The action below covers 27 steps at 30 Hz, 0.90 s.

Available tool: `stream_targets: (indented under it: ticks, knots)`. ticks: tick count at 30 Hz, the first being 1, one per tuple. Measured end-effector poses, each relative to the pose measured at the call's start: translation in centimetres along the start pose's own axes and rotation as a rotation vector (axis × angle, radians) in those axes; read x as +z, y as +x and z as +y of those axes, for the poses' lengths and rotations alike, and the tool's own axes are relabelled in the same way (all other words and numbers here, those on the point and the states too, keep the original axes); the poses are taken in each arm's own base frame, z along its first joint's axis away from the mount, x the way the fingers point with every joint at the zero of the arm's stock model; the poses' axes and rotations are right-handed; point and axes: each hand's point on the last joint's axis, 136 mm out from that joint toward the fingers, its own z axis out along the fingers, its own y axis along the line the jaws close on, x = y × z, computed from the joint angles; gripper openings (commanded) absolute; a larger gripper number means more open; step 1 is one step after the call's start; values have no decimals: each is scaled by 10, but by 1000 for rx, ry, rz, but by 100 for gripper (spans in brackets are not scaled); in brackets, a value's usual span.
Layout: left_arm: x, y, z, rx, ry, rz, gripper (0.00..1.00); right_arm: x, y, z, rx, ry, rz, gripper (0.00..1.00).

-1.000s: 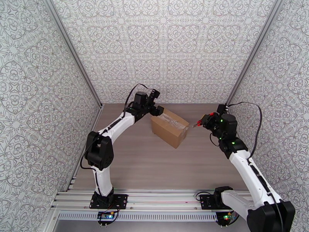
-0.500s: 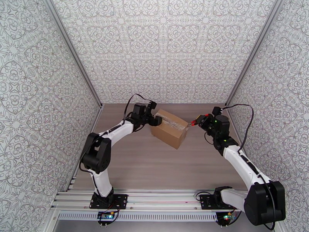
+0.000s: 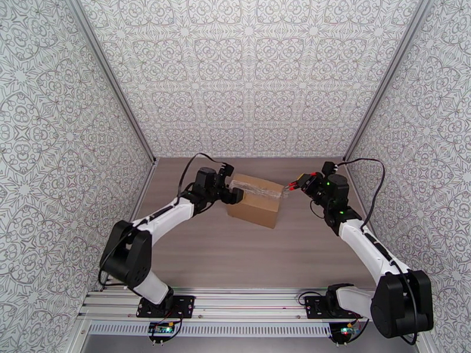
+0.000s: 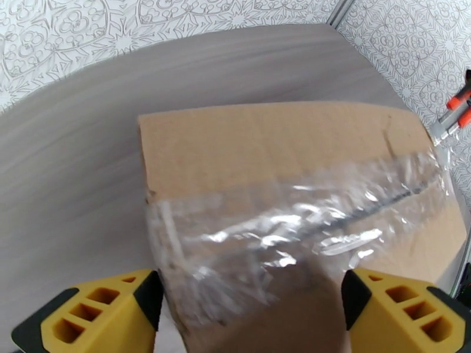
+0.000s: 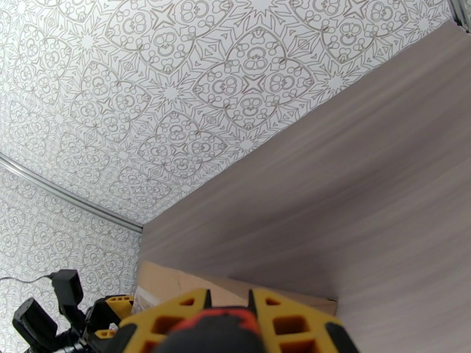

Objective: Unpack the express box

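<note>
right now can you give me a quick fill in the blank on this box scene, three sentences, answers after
1. The express box has clear shiny ____ along its top seam.
2. The left gripper is open, its yellow fingers on either side of the box's ____ end.
3. The right gripper is shut on a red-and-black ____.

Missing words: tape; left; utility knife

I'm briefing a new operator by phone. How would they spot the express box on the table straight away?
Look at the far half of the wood-grain table, between the two white arms. There sits the express box, a small brown cardboard carton, with the left gripper at its left end. Crinkled clear tape along its top seam marks it out.
</note>
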Motion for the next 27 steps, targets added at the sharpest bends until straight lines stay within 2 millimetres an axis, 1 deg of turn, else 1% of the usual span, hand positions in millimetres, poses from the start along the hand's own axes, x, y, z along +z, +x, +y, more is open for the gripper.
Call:
stream_targets:
  ticks: [3,5,8,10,14,16,19,23,27]
  knots:
    - [-15,-13,-8,146,-25,-35,94,1,5,0,28,-9,23,0]
    - [-24,-23,-17,253,-31,-64,95,2,10,-2,47,-13,39,0]
    - [-33,-32,-37,421,-9,-96,95,2,16,-6,68,-14,52,0]
    - [-32,-31,-53,533,27,-100,95,3,18,-7,83,-24,54,0]
    - [-21,-18,-95,753,146,-76,95,3,21,-8,108,-37,55,0]
    - [-13,-12,-112,844,195,-64,96,3,22,-9,122,-39,55,0]
    - [-1,2,-128,953,249,-35,96,3,24,-11,148,-38,56,0]
    - [13,22,-139,1048,297,3,96,3,26,-13,176,-37,57,0]
    - [23,30,-138,1094,300,25,95,3,28,-13,202,-43,62,0]
